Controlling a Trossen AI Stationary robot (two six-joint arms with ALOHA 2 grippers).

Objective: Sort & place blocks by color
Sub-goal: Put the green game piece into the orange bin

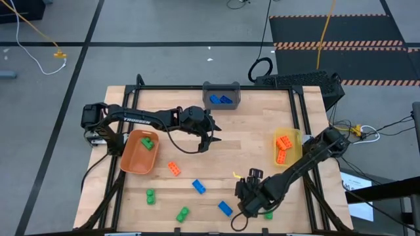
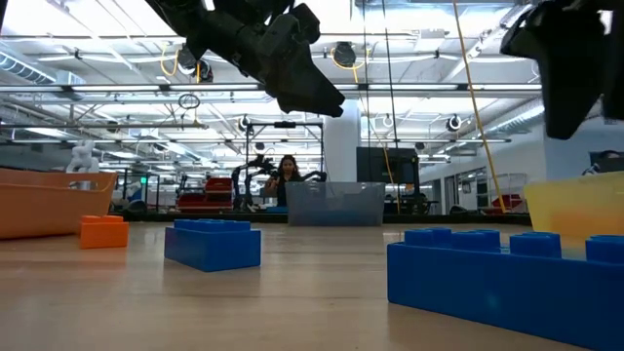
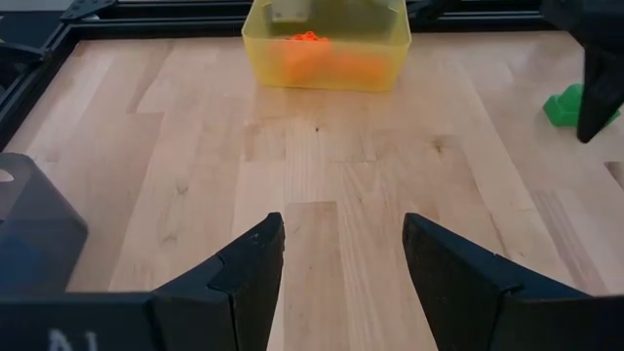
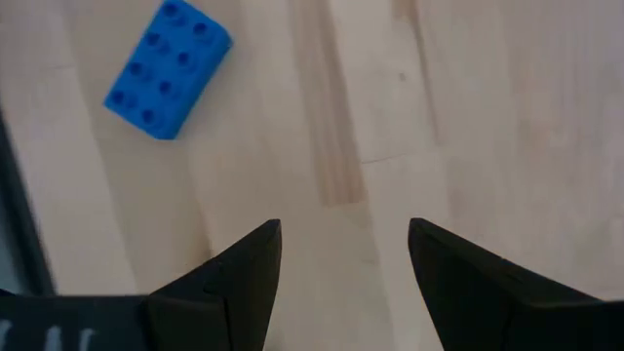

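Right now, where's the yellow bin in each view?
High: yellow bin at the table's right edge, orange blocks inside.
Low: far right, behind the big blue block.
Left wrist: top centre, ahead of the open left hand.
Right wrist: not in it.
Shared landmark: its orange blocks.

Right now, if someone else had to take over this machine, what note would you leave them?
Left gripper: open, empty, above mid-table near the grey bin.
Right gripper: open, empty, over the front edge beside a blue block.
Done: green block in the orange bin, orange blocks in the yellow bin, blue blocks in the grey bin.
Left: loose on the table, one orange block, two more blue blocks, green blocks.
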